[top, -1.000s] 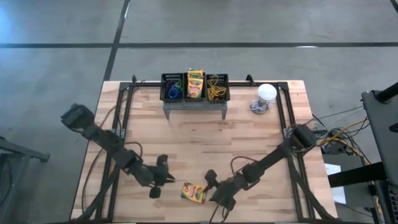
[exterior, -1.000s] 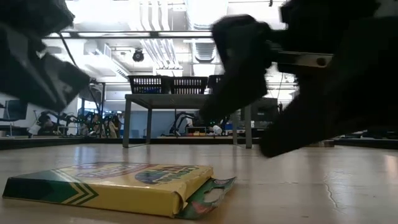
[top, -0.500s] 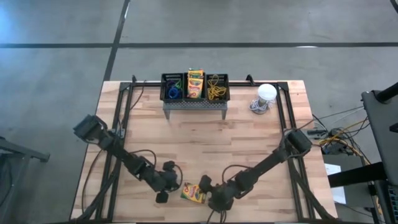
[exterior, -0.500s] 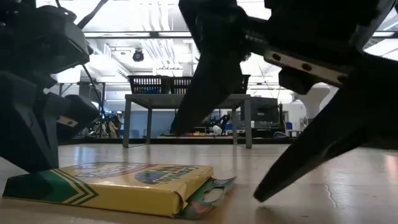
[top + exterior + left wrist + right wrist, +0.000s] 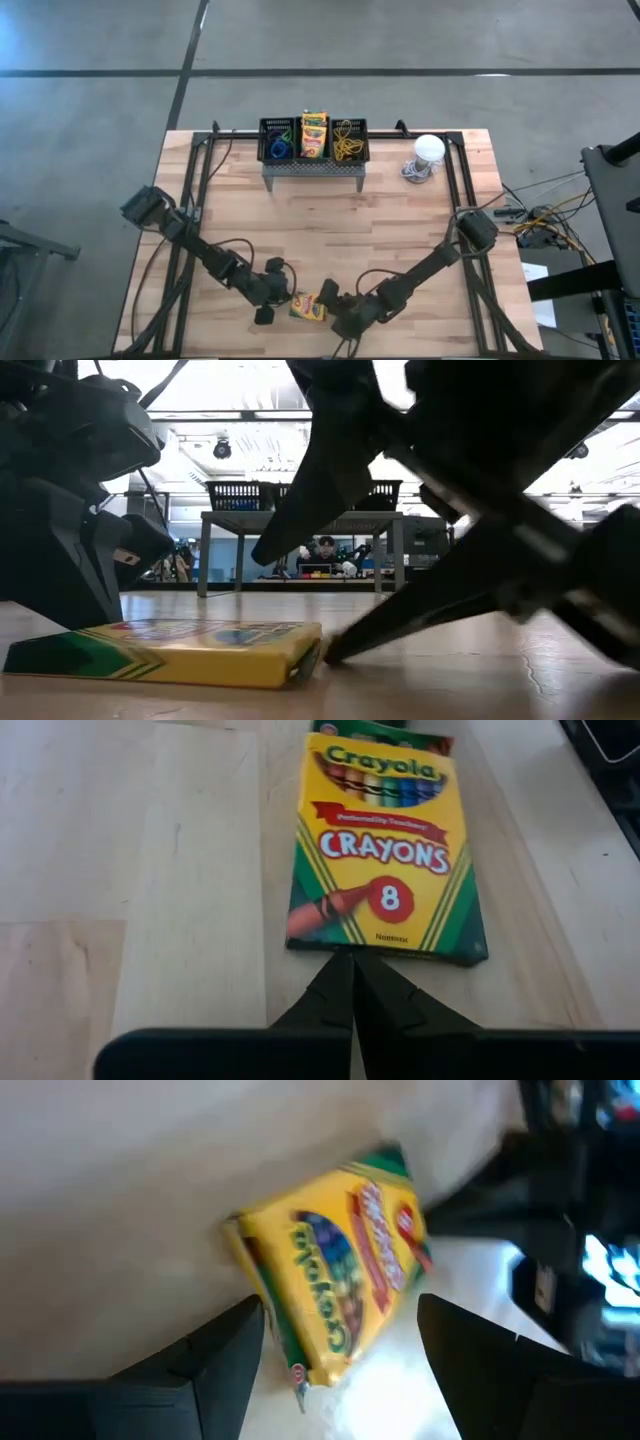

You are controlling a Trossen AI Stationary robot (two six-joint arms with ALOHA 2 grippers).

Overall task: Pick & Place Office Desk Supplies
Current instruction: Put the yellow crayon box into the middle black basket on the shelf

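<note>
While the flat yellow-and-green cardboard crayon box [image 5: 309,309] lies face up on the pale wooden table [image 5: 400,230] at its near edge, both arms have closed in on it since a second ago

Left gripper [image 5: 351,982]: was part open, now clenched with nothing between its fingers; tips meet just beside the box's bottom short edge, apparently bracing it

Right gripper [image 5: 341,1337]: is part open and closing, and has moved up to the opposite, flap end; its fingers straddle that end, box not yet clamped

Box flap: hung open in the low view a second ago, still sticks out now

Reading: likely a pin-and-grasp; pickup is prepared, not done, and the box is not lifted

Three small black mesh bins [image 5: 313,139] on the grey perforated stand [image 5: 313,170] at the far edge: at least two crayon boxes stand in the middle bin

Hard to make out: actual contact of either gripper with the box; right wrist view blurred; bin contents small from above; low view largely blocked by arms
</note>
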